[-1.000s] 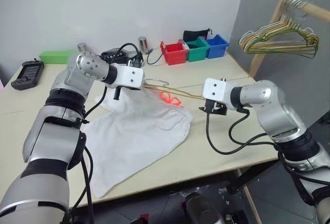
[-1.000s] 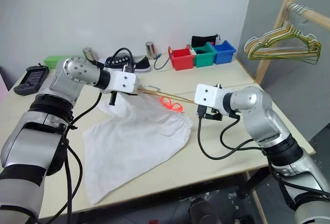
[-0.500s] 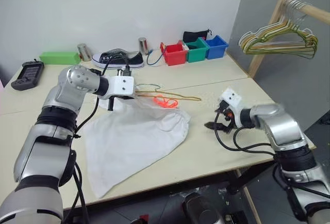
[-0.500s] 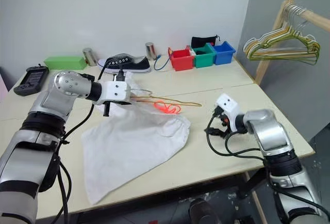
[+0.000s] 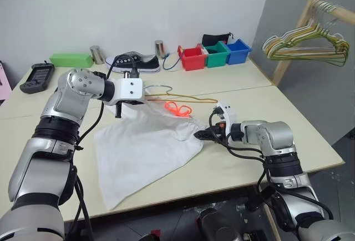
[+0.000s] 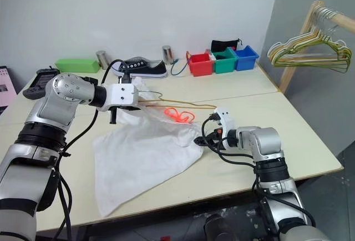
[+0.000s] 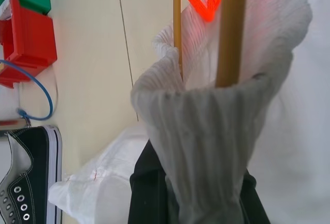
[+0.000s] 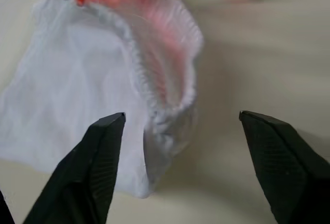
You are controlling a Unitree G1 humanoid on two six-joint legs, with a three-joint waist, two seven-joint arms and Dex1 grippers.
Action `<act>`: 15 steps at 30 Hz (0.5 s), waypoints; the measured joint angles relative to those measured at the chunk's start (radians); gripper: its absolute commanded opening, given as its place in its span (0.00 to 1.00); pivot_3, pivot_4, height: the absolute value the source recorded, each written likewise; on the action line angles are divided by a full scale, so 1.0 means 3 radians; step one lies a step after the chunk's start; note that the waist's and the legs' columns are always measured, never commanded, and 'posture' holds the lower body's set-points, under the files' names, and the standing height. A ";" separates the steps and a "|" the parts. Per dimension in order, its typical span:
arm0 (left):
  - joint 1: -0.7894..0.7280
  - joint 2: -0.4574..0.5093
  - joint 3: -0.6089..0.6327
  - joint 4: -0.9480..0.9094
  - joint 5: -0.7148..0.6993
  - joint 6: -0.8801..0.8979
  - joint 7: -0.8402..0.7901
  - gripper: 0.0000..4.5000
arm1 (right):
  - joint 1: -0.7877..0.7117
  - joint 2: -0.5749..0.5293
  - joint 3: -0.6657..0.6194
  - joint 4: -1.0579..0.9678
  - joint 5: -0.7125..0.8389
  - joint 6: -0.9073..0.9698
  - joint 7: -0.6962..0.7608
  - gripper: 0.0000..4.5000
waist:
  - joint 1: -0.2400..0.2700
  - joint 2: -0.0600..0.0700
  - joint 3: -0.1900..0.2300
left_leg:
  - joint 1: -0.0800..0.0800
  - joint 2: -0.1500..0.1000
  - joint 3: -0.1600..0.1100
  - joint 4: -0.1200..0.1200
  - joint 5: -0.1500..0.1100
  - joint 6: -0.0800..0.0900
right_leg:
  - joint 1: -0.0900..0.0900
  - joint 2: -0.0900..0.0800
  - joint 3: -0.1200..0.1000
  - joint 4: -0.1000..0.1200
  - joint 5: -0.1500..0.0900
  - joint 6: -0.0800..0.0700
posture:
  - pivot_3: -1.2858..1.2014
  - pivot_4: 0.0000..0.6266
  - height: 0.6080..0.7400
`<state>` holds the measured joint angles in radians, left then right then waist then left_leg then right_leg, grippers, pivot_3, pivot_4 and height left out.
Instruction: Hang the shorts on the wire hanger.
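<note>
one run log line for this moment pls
left gripper: shut on shorts waistband and hanger | right gripper: open at waistband's free end | shorts: mostly on table

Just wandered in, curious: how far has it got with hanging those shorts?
Partly done: the wire hanger already pokes into the waistband of the shorts, pinched by the left gripper. The right gripper, fingers open, is at the waistband's other end. Still left: pulling the shorts fully on.

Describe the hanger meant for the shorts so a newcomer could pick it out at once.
Start at the pale table and find the white shorts spread across its middle. The wire hanger lies along their far edge, its near end bunched with the waistband in the left claw. It is one thin yellow-gold wire on the table, unlike the bunch of hangers on the wooden rack.
</note>
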<state>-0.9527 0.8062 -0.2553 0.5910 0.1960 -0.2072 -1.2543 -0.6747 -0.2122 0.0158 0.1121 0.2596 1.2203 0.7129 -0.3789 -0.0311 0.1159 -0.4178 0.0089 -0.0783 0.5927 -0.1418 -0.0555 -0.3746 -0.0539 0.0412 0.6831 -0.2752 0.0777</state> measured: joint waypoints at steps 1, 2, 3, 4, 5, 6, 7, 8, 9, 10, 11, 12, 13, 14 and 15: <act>0.0006 0.0009 0.0000 -0.0012 0.0000 0.0011 0.0000 0.00 | 0.0000 0.0012 -0.0018 0.0023 0.0025 -0.0003 -0.0027 0.60 | 0.0005 0.0000 0.0000 | 0.0000 0.0000 0.0000 0.0000 0.0000 0.0000 | 0.0000 0.0000 0.0000 0.0000 0.0000 0.0000 | 0.42 0.05 1.00; 0.0010 0.0016 0.0000 -0.0014 0.0000 0.0011 0.0002 0.00 | -0.0001 0.0016 -0.0024 0.0047 0.0041 -0.0007 -0.0053 0.56 | 0.0011 0.0000 0.0000 | 0.0000 0.0000 0.0000 0.0000 0.0000 0.0000 | 0.0000 0.0000 0.0000 0.0000 0.0000 0.0000 | 0.42 0.05 1.00; 0.0015 0.0023 0.0000 -0.0015 0.0000 0.0010 0.0006 0.00 | -0.0001 0.0016 -0.0026 0.0057 0.0063 -0.0016 -0.0067 0.53 | 0.0016 0.0000 0.0000 | 0.0000 0.0000 0.0000 0.0000 0.0000 0.0000 | 0.0000 0.0000 0.0000 0.0000 0.0000 0.0000 | 0.42 0.05 1.00; 0.0019 0.0034 0.0000 -0.0015 0.0001 0.0010 0.0008 0.00 | -0.0004 0.0019 -0.0038 0.0071 0.0105 -0.0029 -0.0086 0.47 | 0.0024 0.0000 0.0000 | 0.0000 0.0000 0.0000 0.0000 0.0000 0.0000 | 0.0000 0.0000 0.0000 0.0000 0.0000 0.0000 | 0.42 0.05 1.00; 0.0019 0.0040 0.0000 -0.0015 0.0001 0.0010 0.0009 0.00 | -0.0011 0.0020 -0.0045 0.0075 0.0120 -0.0032 -0.0095 0.42 | 0.0032 0.0000 0.0000 | 0.0000 0.0000 0.0000 0.0000 0.0000 0.0000 | -0.0001 0.0001 0.0000 0.0000 0.0000 0.0000 | 0.42 0.05 1.00; 0.0019 0.0047 0.0000 -0.0015 0.0001 0.0010 0.0010 0.00 | -0.0024 0.0021 -0.0048 0.0080 0.0130 -0.0038 -0.0112 0.37 | 0.0042 0.0000 0.0000 | 0.0000 0.0000 0.0001 0.0000 0.0000 0.0000 | -0.0001 0.0001 0.0001 0.0000 0.0000 0.0000 | 0.42 0.05 1.00; 0.0019 0.0051 0.0000 -0.0015 0.0001 0.0011 0.0010 0.00 | -0.0043 0.0021 -0.0049 0.0092 0.0132 -0.0045 -0.0127 0.32 | 0.0052 0.0000 0.0000 | 0.0000 0.0000 0.0001 0.0000 0.0000 0.0000 | -0.0001 0.0001 0.0001 0.0000 0.0000 0.0000 | 0.42 0.05 1.00; 0.0019 0.0053 0.0000 -0.0015 0.0001 0.0010 0.0010 0.00 | -0.0060 0.0021 -0.0050 0.0104 0.0140 -0.0050 -0.0134 0.26 | 0.0062 0.0000 0.0000 | 0.0000 0.0000 0.0000 0.0000 0.0000 0.0000 | -0.0001 0.0001 0.0000 0.0000 0.0000 0.0000 | 0.42 0.05 1.00; 0.0019 0.0056 0.0000 -0.0015 0.0001 0.0010 0.0010 0.00 | -0.0079 0.0021 -0.0050 0.0115 0.0165 -0.0053 -0.0141 0.20 | 0.0070 0.0000 0.0000 | 0.0000 0.0000 0.0000 0.0000 0.0000 0.0000 | -0.0001 0.0001 0.0000 0.0000 0.0000 0.0000 | 0.42 0.05 1.00; 0.0019 0.0059 0.0000 -0.0015 0.0001 0.0010 0.0011 0.00 | -0.0088 0.0022 -0.0051 0.0118 0.0195 -0.0055 -0.0142 0.17 | 0.0075 0.0000 0.0000 | 0.0000 0.0000 0.0000 0.0000 0.0000 0.0000 | 0.0000 0.0001 0.0000 0.0000 0.0000 0.0000 | 0.42 0.05 1.00; 0.0019 0.0063 0.0000 -0.0015 0.0001 0.0010 0.0012 0.00 | -0.0090 0.0023 -0.0051 0.0120 0.0223 -0.0057 -0.0144 0.11 | 0.0079 0.0000 0.0000 | 0.0000 0.0000 0.0000 0.0000 0.0000 0.0000 | 0.0000 0.0001 0.0000 -0.0001 0.0000 0.0000 | 0.42 0.05 1.00; 0.0019 0.0067 0.0000 -0.0015 0.0001 0.0011 0.0013 0.00 | -0.0090 0.0023 -0.0050 0.0120 0.0249 -0.0059 -0.0146 0.05 | 0.0083 0.0000 0.0000 | 0.0000 0.0000 0.0000 0.0000 0.0000 0.0000 | 0.0000 0.0001 0.0000 -0.0001 0.0000 0.0000 | 0.42 0.05 1.00; 0.0019 0.0069 0.0000 -0.0015 0.0001 0.0011 0.0015 0.00 | -0.0091 0.0022 -0.0049 0.0120 0.0251 -0.0066 -0.0147 0.02 | 0.0085 0.0000 0.0000 | 0.0000 0.0000 0.0000 0.0000 0.0000 0.0000 | 0.0000 0.0001 0.0001 -0.0001 0.0000 0.0000 | 0.42 0.05 1.00; 0.0020 0.0069 0.0000 -0.0018 0.0000 0.0015 0.0016 0.00 | -0.0092 0.0008 -0.0037 0.0120 0.0252 -0.0097 -0.0148 0.02 | 0.0086 0.0000 0.0000 | 0.0000 0.0000 0.0000 0.0000 0.0000 0.0000 | 0.0000 0.0001 0.0001 -0.0001 0.0000 0.0000 | 0.42 0.05 1.00; 0.0020 0.0069 0.0000 -0.0019 0.0000 0.0018 0.0016 0.00 | -0.0093 -0.0007 -0.0027 0.0120 0.0252 -0.0119 -0.0148 0.02 | 0.0087 0.0000 0.0000 | 0.0000 0.0000 0.0000 0.0000 0.0000 0.0000 | 0.0000 0.0001 0.0001 -0.0001 0.0000 0.0000 | 0.42 0.05 1.00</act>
<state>-0.9466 0.8268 -0.2553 0.5852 0.1959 -0.2018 -1.2494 -0.7026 -0.2143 0.0077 0.1481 0.3350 1.1846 0.6687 -0.3529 -0.0310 0.1159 -0.4180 0.0088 -0.0782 0.5927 -0.1418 -0.0555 -0.3747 -0.0537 0.0413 0.6827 -0.2752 0.0776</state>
